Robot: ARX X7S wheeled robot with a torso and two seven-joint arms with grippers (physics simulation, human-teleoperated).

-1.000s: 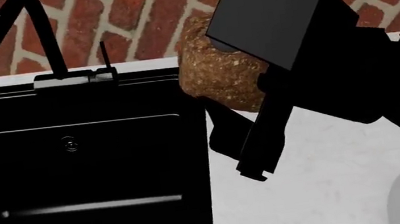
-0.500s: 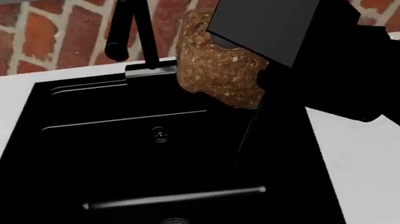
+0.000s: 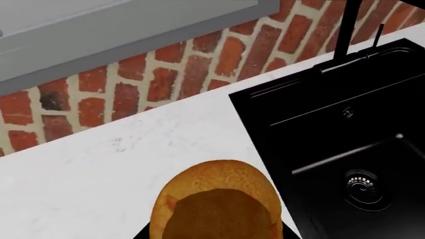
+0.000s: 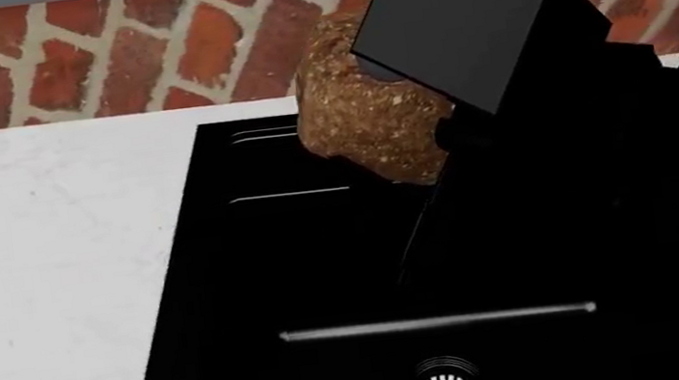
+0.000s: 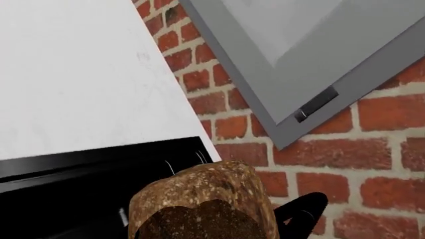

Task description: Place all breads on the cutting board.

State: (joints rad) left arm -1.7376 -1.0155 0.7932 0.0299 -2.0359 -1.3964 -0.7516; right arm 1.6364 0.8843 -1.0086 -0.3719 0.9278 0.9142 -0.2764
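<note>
The dark brown lumpy roll (image 4: 365,109) hangs in my right gripper (image 4: 432,154), which is shut on it, above the far edge of the black sink (image 4: 325,289). It also shows in the right wrist view (image 5: 202,199), filling the jaws of the right gripper (image 5: 202,234). The smooth golden-orange roll (image 3: 214,199) is held in my shut left gripper (image 3: 214,235), above the white counter (image 3: 99,174) beside the sink. The left gripper does not show in the head view. The cutting board is out of view.
A black sink with a drain (image 4: 447,376) lies under the right arm. White counter (image 4: 53,283) runs to its left. A brick wall (image 4: 102,54) stands behind. A black faucet (image 3: 345,30) stands at the sink's back, and a grey window frame (image 5: 299,74) hangs above.
The head view has swung left: the sink and counter edge slid to the right and the faucet went out of sight behind the arm. The right gripper keeps the brown roll at the same spot in view.
</note>
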